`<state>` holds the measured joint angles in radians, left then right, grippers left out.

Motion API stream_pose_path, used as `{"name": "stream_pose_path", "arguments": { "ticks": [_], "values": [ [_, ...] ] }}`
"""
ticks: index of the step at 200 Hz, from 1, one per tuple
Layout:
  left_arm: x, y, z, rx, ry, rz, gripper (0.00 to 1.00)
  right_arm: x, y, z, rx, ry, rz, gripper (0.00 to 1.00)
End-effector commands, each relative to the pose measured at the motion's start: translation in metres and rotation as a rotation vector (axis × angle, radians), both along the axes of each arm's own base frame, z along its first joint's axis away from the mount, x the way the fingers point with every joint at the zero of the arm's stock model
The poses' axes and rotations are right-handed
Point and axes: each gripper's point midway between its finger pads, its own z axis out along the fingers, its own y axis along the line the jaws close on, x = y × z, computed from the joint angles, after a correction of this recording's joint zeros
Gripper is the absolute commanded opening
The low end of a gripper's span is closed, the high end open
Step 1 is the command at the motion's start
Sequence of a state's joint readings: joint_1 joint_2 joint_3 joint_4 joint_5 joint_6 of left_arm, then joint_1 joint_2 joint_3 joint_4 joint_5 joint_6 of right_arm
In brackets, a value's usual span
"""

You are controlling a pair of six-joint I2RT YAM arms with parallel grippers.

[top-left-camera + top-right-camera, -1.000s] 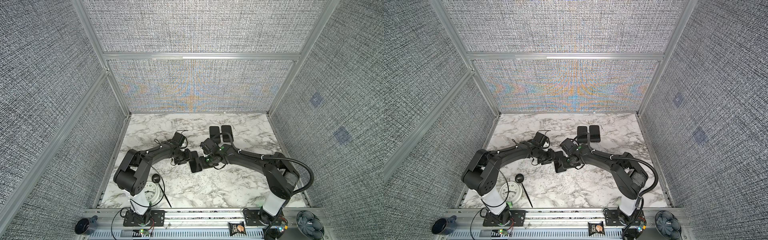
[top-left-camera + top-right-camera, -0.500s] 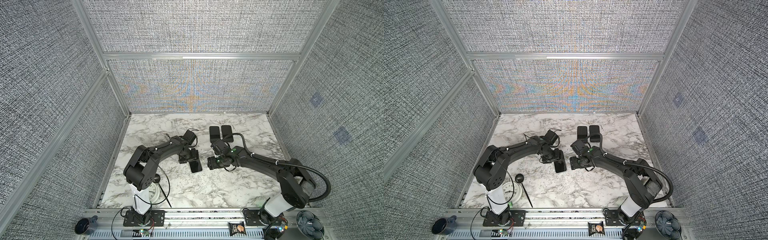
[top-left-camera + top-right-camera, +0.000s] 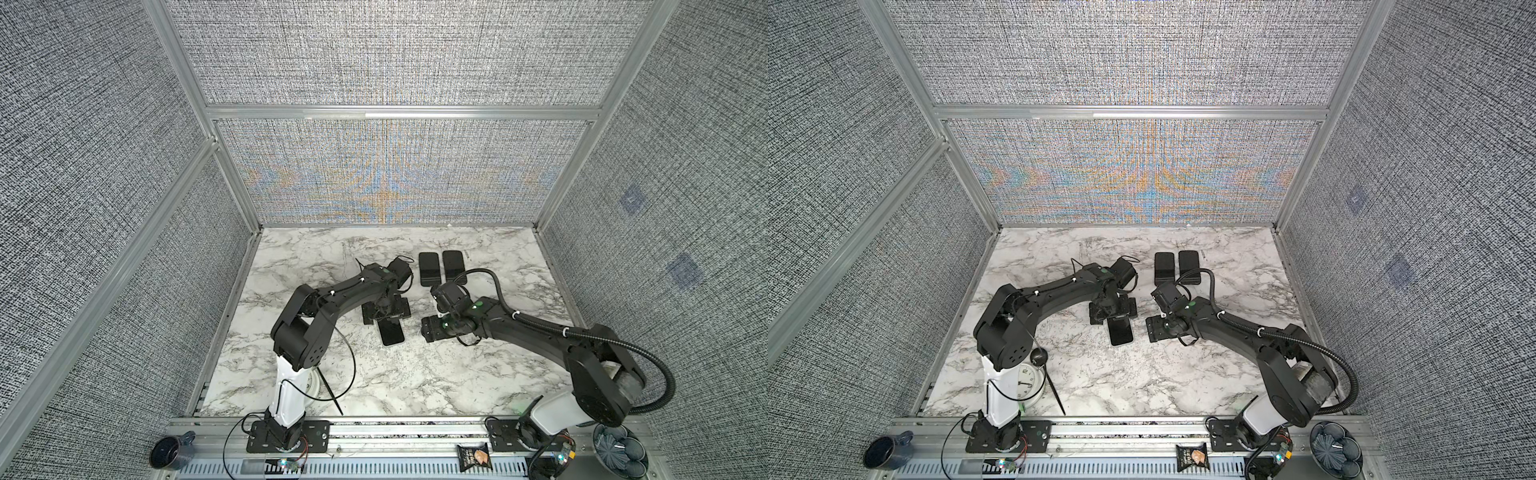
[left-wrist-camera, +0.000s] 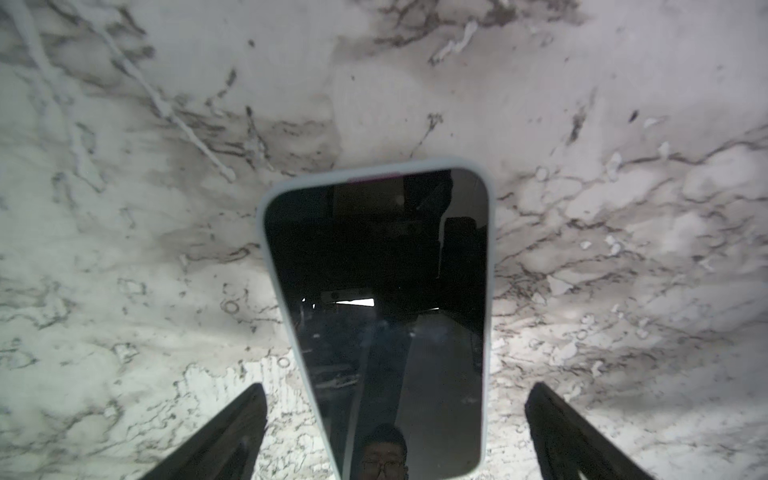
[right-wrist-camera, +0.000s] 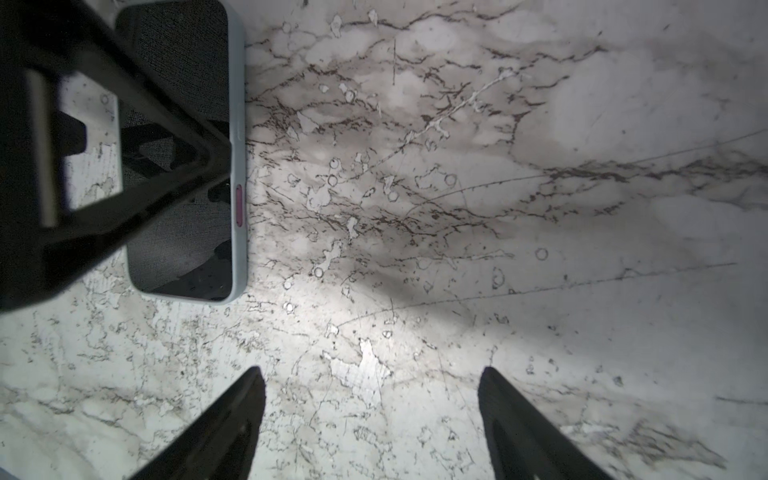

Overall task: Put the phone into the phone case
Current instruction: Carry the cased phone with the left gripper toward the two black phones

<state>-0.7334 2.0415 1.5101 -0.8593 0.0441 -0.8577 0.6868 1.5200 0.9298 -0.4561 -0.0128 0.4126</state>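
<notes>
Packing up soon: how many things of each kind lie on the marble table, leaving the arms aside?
Phone in pale case: 1
Dark phone-sized slabs: 2
Clock: 1
Ball-tipped stick: 1
Total: 5

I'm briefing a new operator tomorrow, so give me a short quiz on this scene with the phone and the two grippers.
1. True or false: the left gripper is shut on the phone.
2. The phone lies: A) screen up in its pale case, flat on the table; B) face down; C) standing on end.
3. Which gripper has only bare table between its fingers?

Key:
1. False: its jaws stand open, one on either side of the phone, with a gap on each side.
2. A.
3. The right gripper, which is off to the phone's side.
</notes>
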Motion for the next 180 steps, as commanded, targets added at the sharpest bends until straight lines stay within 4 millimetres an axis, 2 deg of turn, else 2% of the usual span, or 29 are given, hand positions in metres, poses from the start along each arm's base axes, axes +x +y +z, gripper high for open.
{"name": "stream_pose_path", "arguments": {
  "ticks": [1,39,87,134,180],
  "values": [
    [-0.007,0.011,-0.002,0.075,0.033,0.026,0.98,0.001,0.004,0.003,0.021,-0.005,0.023,0.84],
    [-0.006,0.006,-0.007,0.06,0.047,0.032,0.98,0.002,0.006,0.002,0.035,0.002,0.024,0.84],
    [-0.007,-0.005,-0.022,0.014,0.073,0.023,0.98,0.0,0.008,-0.003,0.046,0.025,0.018,0.84],
    [-0.009,0.002,-0.023,0.036,0.065,0.024,0.87,-0.001,0.006,-0.005,0.044,0.032,0.005,0.84],
    [-0.007,0.006,-0.015,0.047,0.042,0.008,0.75,0.0,0.007,-0.005,0.042,0.034,-0.002,0.84]
  ]
}}
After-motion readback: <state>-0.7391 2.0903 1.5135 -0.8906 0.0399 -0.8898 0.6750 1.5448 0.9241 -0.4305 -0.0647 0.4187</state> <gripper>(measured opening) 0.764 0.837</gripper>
